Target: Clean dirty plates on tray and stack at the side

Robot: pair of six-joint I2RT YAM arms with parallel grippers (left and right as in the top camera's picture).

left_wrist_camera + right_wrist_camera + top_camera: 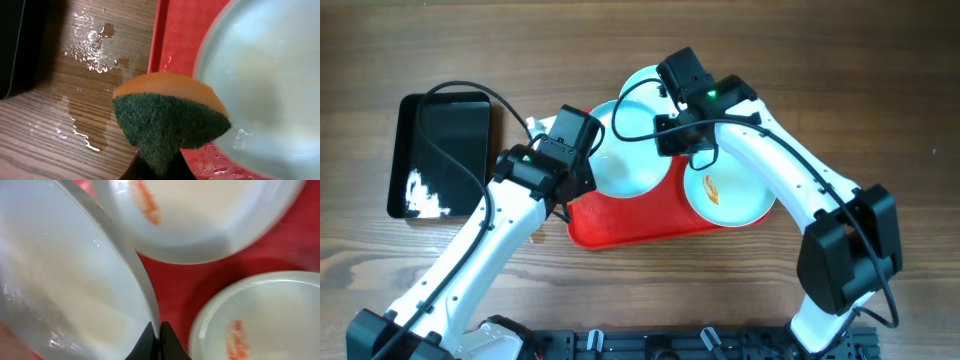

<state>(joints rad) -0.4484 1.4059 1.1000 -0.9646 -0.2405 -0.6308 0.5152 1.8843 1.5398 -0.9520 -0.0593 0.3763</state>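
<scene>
Right gripper [159, 342] is pinched tight on the rim of one plate [75, 280] and holds it tilted over the red tray [200, 285]. Its face looks wet and glossy. From overhead I see it at the tray's left half.

Second plate [200, 225] lies flat on the tray with an orange-red smear [146, 202] in it. Third plate [265, 320] is flat too, with its own smear low in the right wrist view.

Left gripper [157, 172] is clamped on a sponge [167, 120], green scrub side toward the camera and orange behind it. The sponge is just beside the held plate's edge; I can't tell if they touch.

The wooden table [45, 140] has water puddles by the tray rim. The black tray [440, 150] sits well off to the left.
</scene>
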